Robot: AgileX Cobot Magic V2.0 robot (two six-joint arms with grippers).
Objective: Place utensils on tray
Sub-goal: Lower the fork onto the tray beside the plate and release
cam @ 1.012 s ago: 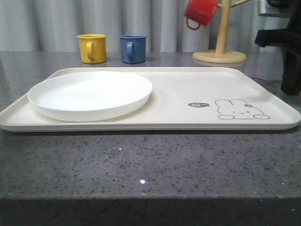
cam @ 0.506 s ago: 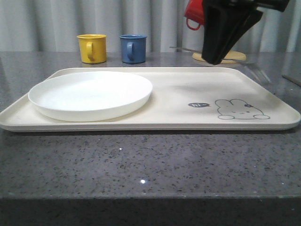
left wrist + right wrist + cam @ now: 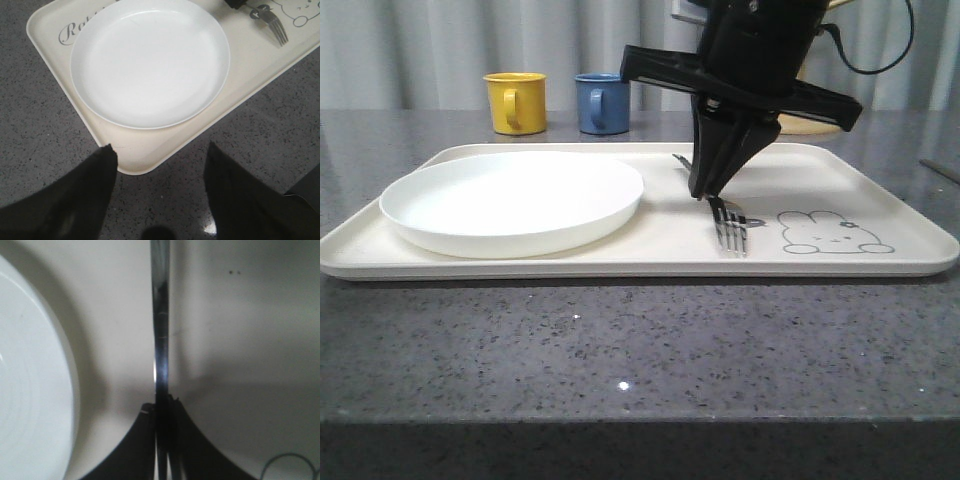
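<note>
Pinching the fork [image 3: 728, 226] handle, right jaws [image 3: 705, 190] closed, tines on tray [image 3: 880, 200]

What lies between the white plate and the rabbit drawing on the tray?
The fork lies there on the tray, with the right gripper shut on its handle, beside the white plate and the rabbit drawing; the front view shows it.

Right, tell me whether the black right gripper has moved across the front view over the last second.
Yes. The right gripper, shut on the silver fork, moved left from beside the wooden mug stand to over the cream tray.
</note>
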